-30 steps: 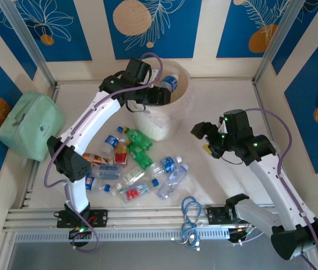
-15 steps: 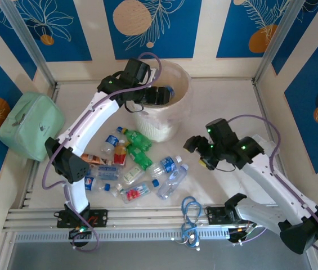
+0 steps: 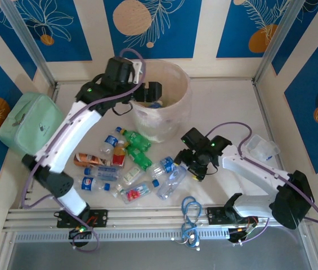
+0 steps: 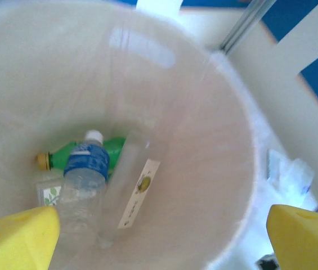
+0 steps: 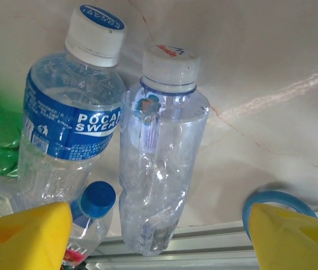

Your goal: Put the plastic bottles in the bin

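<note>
Plastic bottles (image 3: 130,166): most lie in a loose pile on the table, at 7 o'clock from the bin (image 3: 173,121). The pile holds clear, green and red-filled ones, all on their sides.

Bin: upright at 12 o'clock on the table. The left wrist view looks into it. A clear blue-labelled bottle (image 4: 83,185) lies on the bottom, across a green bottle (image 4: 77,154) with a yellow cap.

Left gripper (image 3: 152,91): over the bin's mouth at its 10 o'clock rim. Its jaws are spread wide and empty, with one yellow pad (image 4: 18,239) at each lower corner of the wrist view.

Right gripper (image 3: 194,164): low at 3 o'clock of the pile, jaws apart and nothing clamped. In its wrist view a clear white-capped bottle (image 5: 159,157) lies between the pads (image 5: 23,239), touching neither. A Pocari Sweat bottle (image 5: 68,129) lies just beside it at 9 o'clock.

Blue cable coil (image 3: 191,212): at 6 o'clock, by the rail.

Mint-green bag (image 3: 29,126): at 9 o'clock, against the wall.
</note>
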You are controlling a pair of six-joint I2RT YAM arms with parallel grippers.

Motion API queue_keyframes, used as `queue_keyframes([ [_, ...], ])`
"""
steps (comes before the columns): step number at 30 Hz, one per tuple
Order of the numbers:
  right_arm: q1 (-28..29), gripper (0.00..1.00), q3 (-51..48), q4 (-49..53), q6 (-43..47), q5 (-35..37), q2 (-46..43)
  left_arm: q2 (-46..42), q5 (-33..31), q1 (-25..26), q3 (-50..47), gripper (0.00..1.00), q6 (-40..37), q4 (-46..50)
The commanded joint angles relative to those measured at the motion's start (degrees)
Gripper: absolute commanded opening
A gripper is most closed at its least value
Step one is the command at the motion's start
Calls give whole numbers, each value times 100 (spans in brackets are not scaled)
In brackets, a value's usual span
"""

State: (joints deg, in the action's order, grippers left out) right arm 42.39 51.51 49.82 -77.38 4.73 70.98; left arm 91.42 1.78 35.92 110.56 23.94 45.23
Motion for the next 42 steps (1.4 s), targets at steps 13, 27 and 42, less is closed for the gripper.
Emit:
queue_keyframes([
  [13, -3, 81, -255, -677, -232, -227, 932, -2502, 202, -83, -2613, 94, 737, -1457],
  [27, -103, 77, -240, -875, -193, -122, 1436, -3159, 620, -200, -3673, 89, 1198, -1469],
  [42, -264, 59, -115, -852, 54, -97, 1622, -3084, 626, -202, -3856, 88, 1233, -1561],
])
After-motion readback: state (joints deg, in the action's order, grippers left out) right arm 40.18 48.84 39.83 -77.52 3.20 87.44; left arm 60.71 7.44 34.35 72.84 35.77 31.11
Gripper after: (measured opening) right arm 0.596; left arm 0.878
